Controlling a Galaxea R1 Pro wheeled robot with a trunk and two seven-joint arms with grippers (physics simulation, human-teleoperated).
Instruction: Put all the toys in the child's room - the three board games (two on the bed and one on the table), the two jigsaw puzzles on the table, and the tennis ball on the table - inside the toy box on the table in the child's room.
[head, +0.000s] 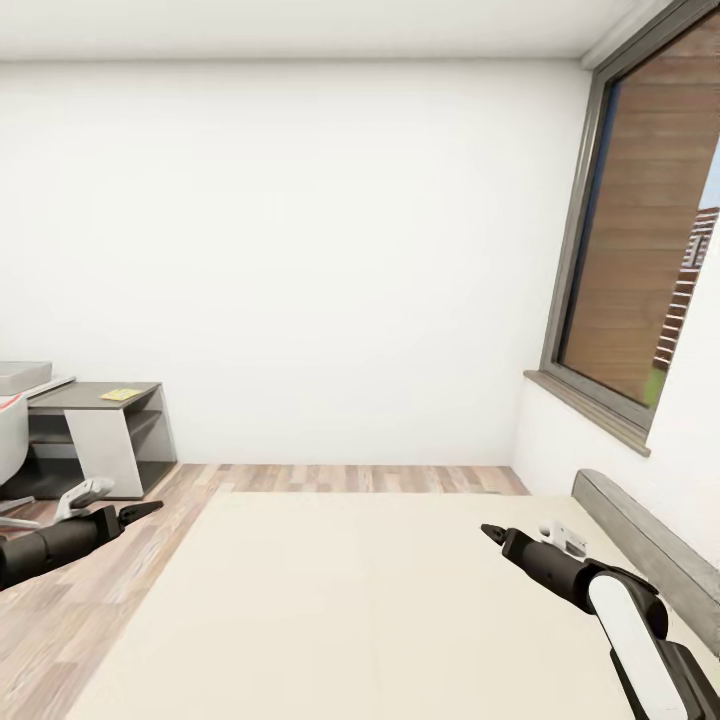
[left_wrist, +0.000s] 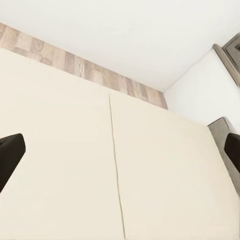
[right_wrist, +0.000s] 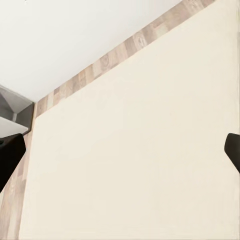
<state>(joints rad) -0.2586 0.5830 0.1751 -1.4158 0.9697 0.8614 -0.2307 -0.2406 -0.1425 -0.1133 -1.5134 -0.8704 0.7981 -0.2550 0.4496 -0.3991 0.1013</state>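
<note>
Toy box (head: 22, 375) sits on the table (head: 95, 397) left of the bed (head: 380, 600); contents hidden. Left gripper (head: 150, 508) and right gripper (head: 487, 531) spread, holding nothing.

Cream-beige bed (head: 350, 600) took up the lower middle of the head view, mattress surface plain, with a seam running down it in the left wrist view (left_wrist: 116, 170). Grey headboard (head: 650, 545) ran along its right edge below the window wall. Wood-plank floor (head: 360, 478) bordered the bed at the far side and left. At far left stood the table's lower dark grey side section (head: 95, 398), a small yellow item (head: 121, 394) lying flat on its top; what it was couldn't be told.
</note>
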